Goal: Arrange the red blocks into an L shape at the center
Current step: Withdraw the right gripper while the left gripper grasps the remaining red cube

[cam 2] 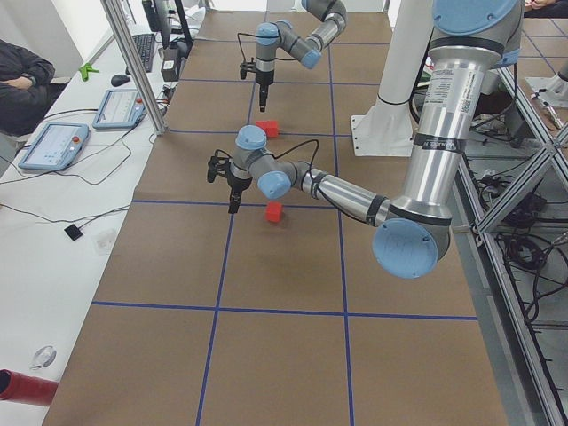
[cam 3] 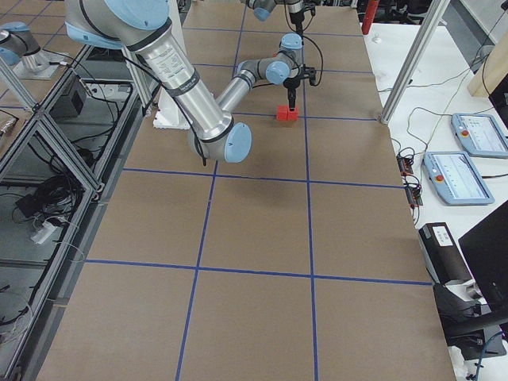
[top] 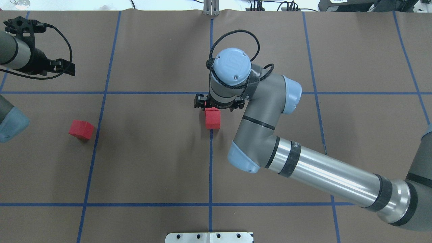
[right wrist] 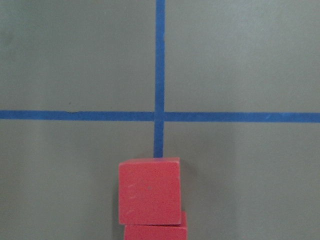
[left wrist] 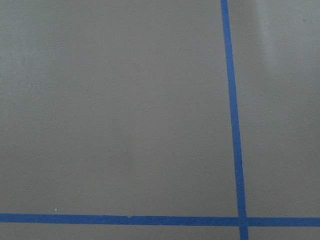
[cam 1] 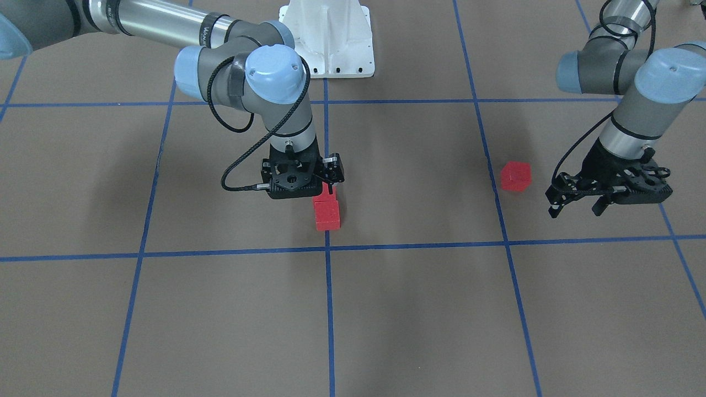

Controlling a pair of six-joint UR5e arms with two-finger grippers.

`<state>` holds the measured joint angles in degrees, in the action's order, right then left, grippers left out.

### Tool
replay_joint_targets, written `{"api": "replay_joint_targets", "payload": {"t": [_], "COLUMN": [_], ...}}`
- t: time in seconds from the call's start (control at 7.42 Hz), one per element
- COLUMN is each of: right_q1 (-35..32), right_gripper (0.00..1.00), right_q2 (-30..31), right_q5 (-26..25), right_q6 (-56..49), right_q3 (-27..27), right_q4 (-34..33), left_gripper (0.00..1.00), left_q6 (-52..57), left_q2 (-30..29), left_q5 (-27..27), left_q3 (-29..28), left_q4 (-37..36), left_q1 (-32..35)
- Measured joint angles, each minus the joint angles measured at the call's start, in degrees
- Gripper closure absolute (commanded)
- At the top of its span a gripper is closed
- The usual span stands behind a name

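Note:
Two red blocks [cam 1: 326,215] lie touching in a short row on the blue line, just on the robot's side of the center crossing [cam 1: 327,248]. The right wrist view shows both, one whole [right wrist: 150,192] and one at the bottom edge [right wrist: 155,232], below the crossing [right wrist: 159,116]. My right gripper [cam 1: 325,190] hovers just above this row and holds nothing; it looks open, and it partly hides the block nearer the robot. The third red block [cam 1: 515,176] lies alone just past the next blue line. My left gripper [cam 1: 576,210] is open and empty beside it, a little apart.
The white robot base plate [cam 1: 331,55] stands at the table's robot side. The brown surface [top: 152,162] is marked with blue tape lines. The left wrist view shows only bare surface and a tape crossing [left wrist: 242,220]. An operator sits beside the table in the exterior left view.

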<state>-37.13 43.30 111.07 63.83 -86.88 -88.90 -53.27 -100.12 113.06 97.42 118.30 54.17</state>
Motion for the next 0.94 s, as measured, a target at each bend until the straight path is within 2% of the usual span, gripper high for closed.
{"api": "replay_joint_targets", "payload": {"t": [0.27,0.94], "right_q1": [-3.7,-7.9], "right_gripper": [0.01,0.01], "right_q2": [1.8,3.6], "right_q5": [2.7,7.7], "right_q6": [-2.6,-4.1], "right_q3": [-1.7,-2.1], "right_q4": [-1.7,-1.4], "left_gripper": [0.00,0.00], "left_q6": [-0.6,0.0], "left_q2": [0.7,2.8], "left_q5": [-0.5,-1.0], "left_q3": [0.7,0.9], "left_q4": [0.6,0.7], "left_q1": [-4.7,-9.0]}}
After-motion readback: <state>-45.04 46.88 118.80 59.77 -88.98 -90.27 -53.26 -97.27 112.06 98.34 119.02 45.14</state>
